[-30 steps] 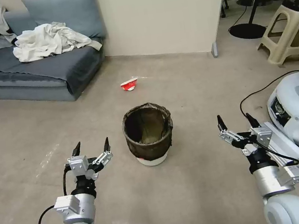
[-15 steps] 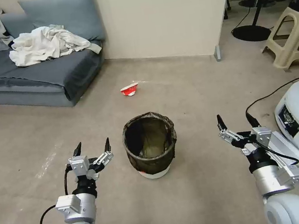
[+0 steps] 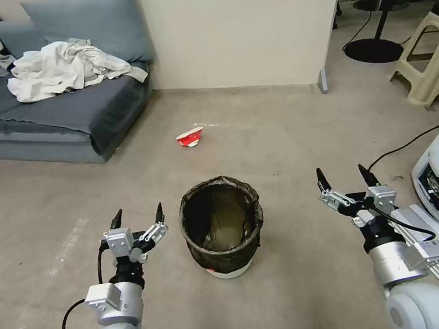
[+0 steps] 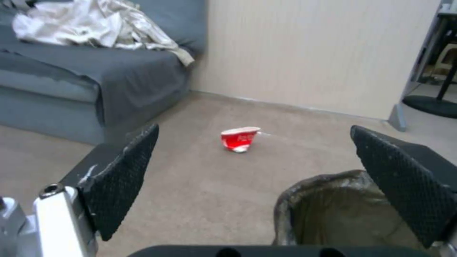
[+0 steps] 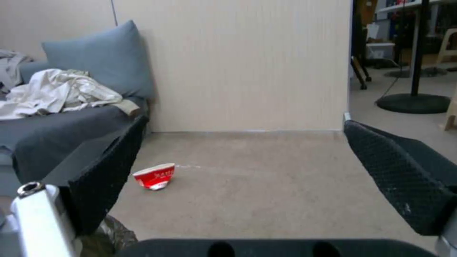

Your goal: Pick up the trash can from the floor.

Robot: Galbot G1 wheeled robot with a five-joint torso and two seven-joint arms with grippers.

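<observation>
Nearest the robot, left gripper (image 3: 136, 215) and right gripper (image 3: 344, 177) hang low on either side of the trash can (image 3: 221, 225), jaws on both spread wide, nothing held, neither touching it. The can stands upright on the floor (image 3: 281, 139), between the two arms and nearer the left gripper, dark bag folded over the rim, white base showing below. Step in hand looks like the approach: bin squared up, no grasp yet. Next move likely calls for one arm to reach in and close on the rim or wall without tipping it. Inside of the bag is murky; contents hard to make out. Farther off, a crushed red cup (image 3: 190, 137) lies on the floor, well apart from the can; beyond it a grey sofa (image 3: 75, 106) with heaped cloth (image 3: 64, 69), cut off at the edge
</observation>
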